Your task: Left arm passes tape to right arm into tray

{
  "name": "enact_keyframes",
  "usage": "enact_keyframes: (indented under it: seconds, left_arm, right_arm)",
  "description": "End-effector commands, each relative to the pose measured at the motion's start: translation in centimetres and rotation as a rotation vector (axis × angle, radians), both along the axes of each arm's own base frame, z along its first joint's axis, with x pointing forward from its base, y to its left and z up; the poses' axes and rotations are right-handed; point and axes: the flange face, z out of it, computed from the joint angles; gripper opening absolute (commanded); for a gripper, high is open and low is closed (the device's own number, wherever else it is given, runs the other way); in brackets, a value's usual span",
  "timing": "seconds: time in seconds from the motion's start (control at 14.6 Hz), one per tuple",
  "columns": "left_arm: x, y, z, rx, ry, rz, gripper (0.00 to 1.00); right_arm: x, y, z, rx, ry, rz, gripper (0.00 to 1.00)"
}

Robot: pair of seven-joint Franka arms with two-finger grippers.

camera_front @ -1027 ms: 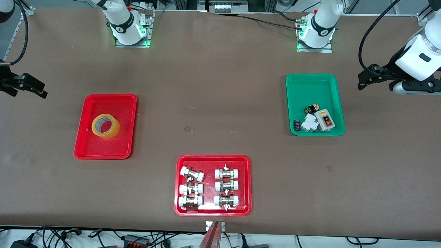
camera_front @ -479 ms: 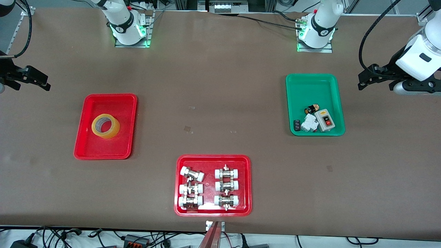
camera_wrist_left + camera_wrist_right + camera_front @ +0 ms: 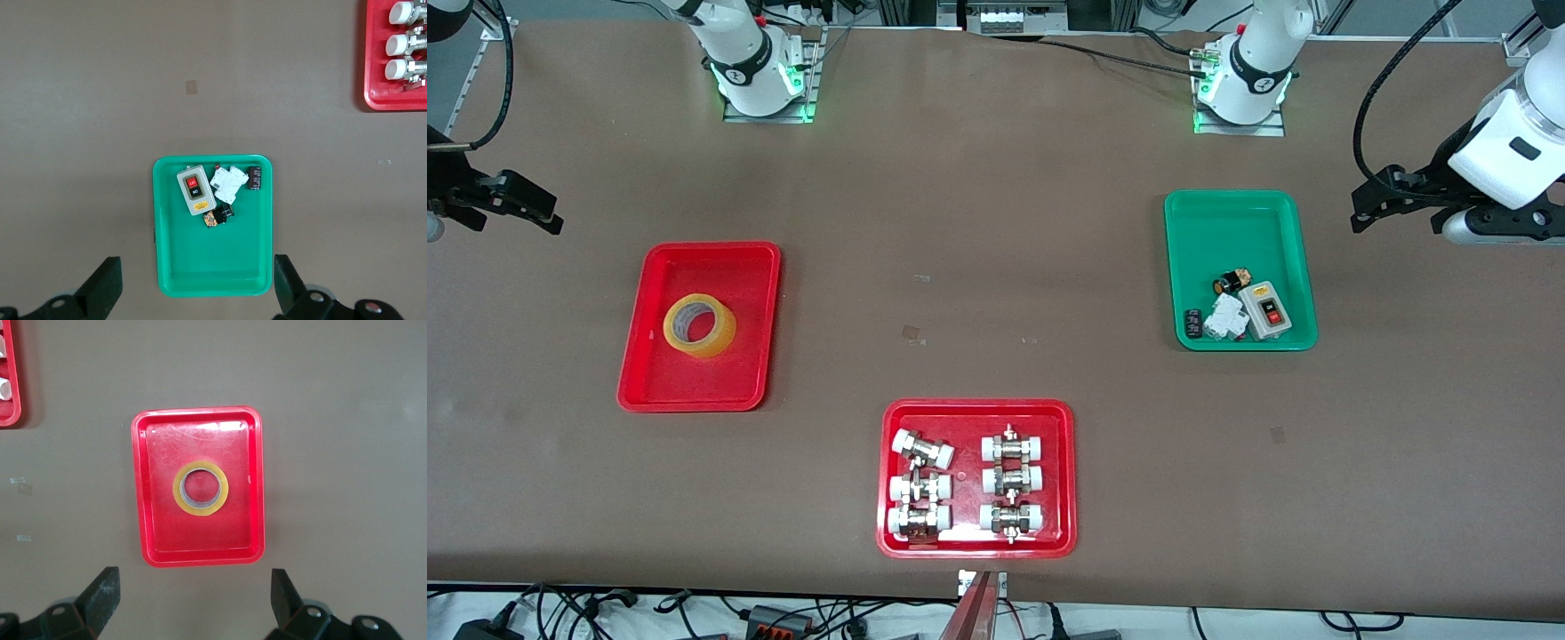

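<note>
The tape (image 3: 699, 325), a yellow roll with a white core, lies flat in the plain red tray (image 3: 694, 382) toward the right arm's end of the table. The right wrist view shows the tape (image 3: 200, 511) in the middle of that tray (image 3: 200, 543). My right gripper (image 3: 511, 206) is open and empty, up in the air over bare table just off the tray's rim (image 3: 193, 580). My left gripper (image 3: 1378, 200) is open and empty, over the table by the green tray's rim (image 3: 197, 263), and waits there.
A green tray (image 3: 1240, 231) holds a switch box (image 3: 1267, 311) and small electrical parts. A second red tray (image 3: 976, 544) with white-capped metal fittings (image 3: 920, 484) sits nearest the front camera. Both arm bases stand along the table's edge farthest from the camera.
My right gripper has shifted a little over the table by the red tray's end. The tape, the trays and the left arm have not moved.
</note>
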Motion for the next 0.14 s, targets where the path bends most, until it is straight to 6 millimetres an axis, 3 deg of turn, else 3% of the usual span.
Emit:
enact_keyframes:
  seconds: [0.0,0.07]
  left_arm:
    - [0.2,0.26,0.52,0.008,0.004,-0.008,1.0]
    - [0.2,0.26,0.52,0.008,0.004,-0.008,1.0]
  right_arm:
    - [-0.98,0.28,0.47,0.007,0.002,-0.008,1.0]
    - [-0.97,0.28,0.49,0.007,0.0,-0.008,1.0]
